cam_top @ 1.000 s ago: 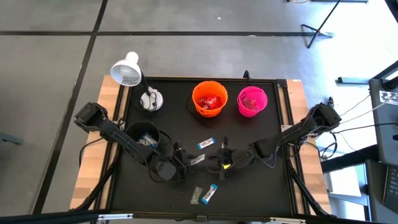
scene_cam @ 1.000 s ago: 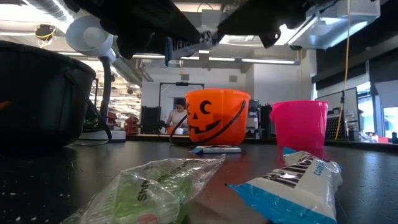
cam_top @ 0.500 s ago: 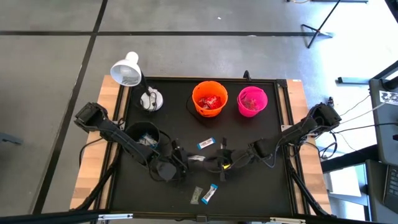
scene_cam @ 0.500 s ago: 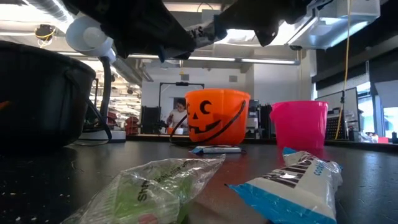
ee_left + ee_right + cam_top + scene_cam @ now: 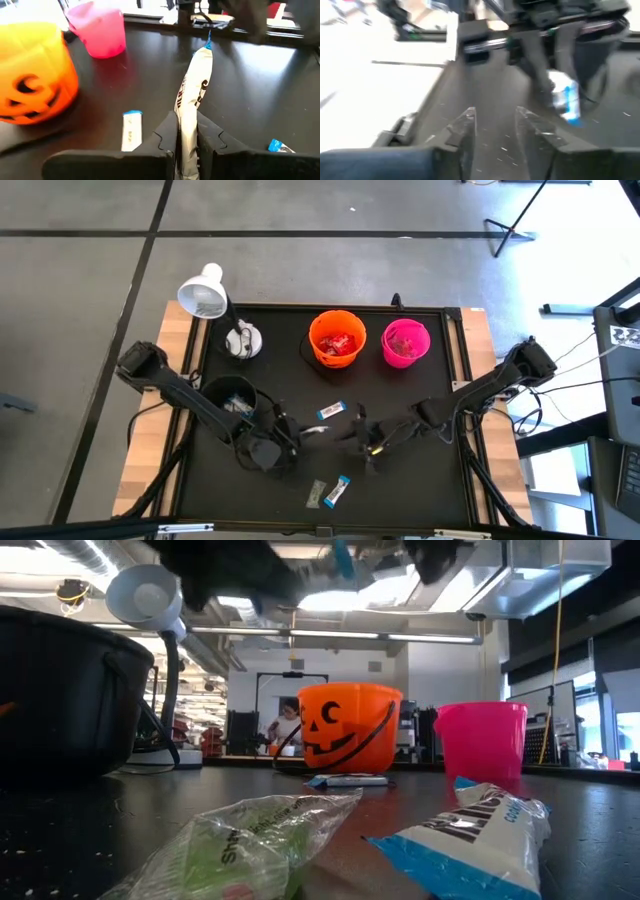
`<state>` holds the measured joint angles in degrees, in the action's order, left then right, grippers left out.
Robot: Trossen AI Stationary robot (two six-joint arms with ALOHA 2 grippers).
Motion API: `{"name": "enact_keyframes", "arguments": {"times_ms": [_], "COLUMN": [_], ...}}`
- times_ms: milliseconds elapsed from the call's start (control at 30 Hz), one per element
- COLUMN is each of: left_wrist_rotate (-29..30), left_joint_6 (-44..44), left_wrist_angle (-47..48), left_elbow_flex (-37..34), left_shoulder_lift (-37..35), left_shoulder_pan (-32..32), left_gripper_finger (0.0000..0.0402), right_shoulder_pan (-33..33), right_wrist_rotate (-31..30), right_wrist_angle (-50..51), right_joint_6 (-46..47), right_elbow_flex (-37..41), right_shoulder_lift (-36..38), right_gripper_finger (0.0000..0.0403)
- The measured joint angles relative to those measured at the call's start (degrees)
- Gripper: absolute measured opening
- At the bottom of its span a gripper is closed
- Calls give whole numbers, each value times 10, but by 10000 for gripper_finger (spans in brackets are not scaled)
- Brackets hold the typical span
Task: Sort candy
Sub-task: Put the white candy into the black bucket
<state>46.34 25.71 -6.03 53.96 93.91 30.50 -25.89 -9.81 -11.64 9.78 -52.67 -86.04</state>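
**White candy bar pinched in the left gripper, mid-table**

The white candy bar [image 5: 192,95] stands up between the left gripper's [image 5: 187,142] two dark fingers, which are closed tight on its lower end, above the middle of the black tabletop [image 5: 440,480]. The right gripper [image 5: 492,127] sits just beside it toward the right edge, jaws parted with nothing between them. A blue-and-white candy [image 5: 330,411] lies behind them; two more sweets [image 5: 330,493] rest near the front edge. The orange bucket [image 5: 337,340] and pink bucket [image 5: 405,343] stand along the back edge, the black bucket [image 5: 225,395] by the left edge.
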Motion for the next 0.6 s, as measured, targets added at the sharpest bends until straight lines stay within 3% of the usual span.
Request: {"name": "enact_keyframes", "arguments": {"times_ms": [133, 333, 467, 600], "left_wrist_rotate": [30, 103, 76, -27], "left_joint_6": [-10, 29, 136, 296], "left_wrist_angle": [75, 296, 471, 694], "left_elbow_flex": [19, 61, 69, 72], "left_shoulder_lift": [-57, -169, -235, -264], "left_shoulder_pan": [8, 33, 36, 19], "left_gripper_finger": [19, 17, 17, 17], "right_shoulder_pan": [0, 0, -9, -16], "right_wrist_rotate": [52, 63, 20, -7], "right_wrist_angle": [16, 73, 108, 120], "right_joint_6": [3, 4, 3, 2], "right_elbow_flex": [0, 0, 0, 0], "right_shoulder_lift": [36, 54, 54, 54], "right_gripper_finger": [162, 172, 167, 166]}}
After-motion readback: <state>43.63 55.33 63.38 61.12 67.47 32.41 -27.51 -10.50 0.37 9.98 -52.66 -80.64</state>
